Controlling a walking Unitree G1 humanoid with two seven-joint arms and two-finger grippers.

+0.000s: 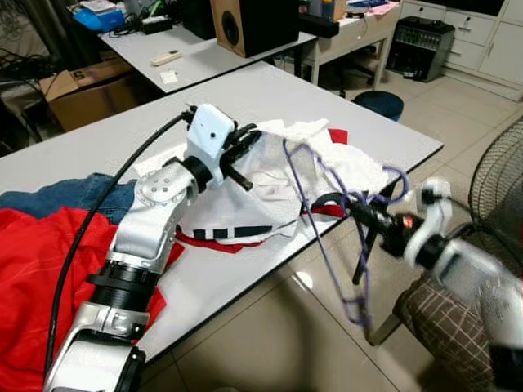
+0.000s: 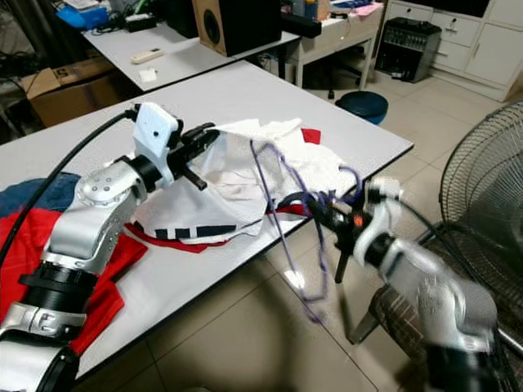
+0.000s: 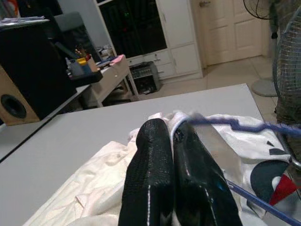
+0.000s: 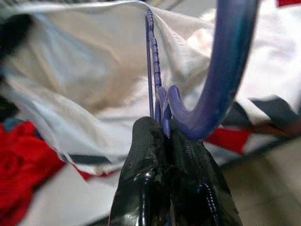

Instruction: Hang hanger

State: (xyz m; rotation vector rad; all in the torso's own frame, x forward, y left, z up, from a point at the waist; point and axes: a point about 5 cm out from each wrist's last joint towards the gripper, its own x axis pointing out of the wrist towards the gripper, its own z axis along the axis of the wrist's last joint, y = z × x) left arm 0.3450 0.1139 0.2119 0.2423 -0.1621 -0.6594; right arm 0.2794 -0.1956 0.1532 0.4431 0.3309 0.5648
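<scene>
Nearest the head cam, at approx 7 o'clock, the silver left arm rises over a red cloth [image 1: 33, 278] and a blue denim piece [image 1: 73, 194] on the grey table [image 1: 245, 98]. Left gripper [image 1: 245, 155] is pinched tight on the edge of the white garment [image 1: 270, 196] w/ black and red markings – prob. lifting the fabric so an opening is held up for the hanger. Right gripper [image 1: 355, 208], at approx 4 o'clock off the table edge, is clamped on the purple hanger [image 1: 327, 237] near the base of its hook; the frame is tilted, its top end at the cloth, its lower end hanging past the table edge – looks angled to slide inside. No brand or writing legible; the garment's marks are too broken up to read.
</scene>
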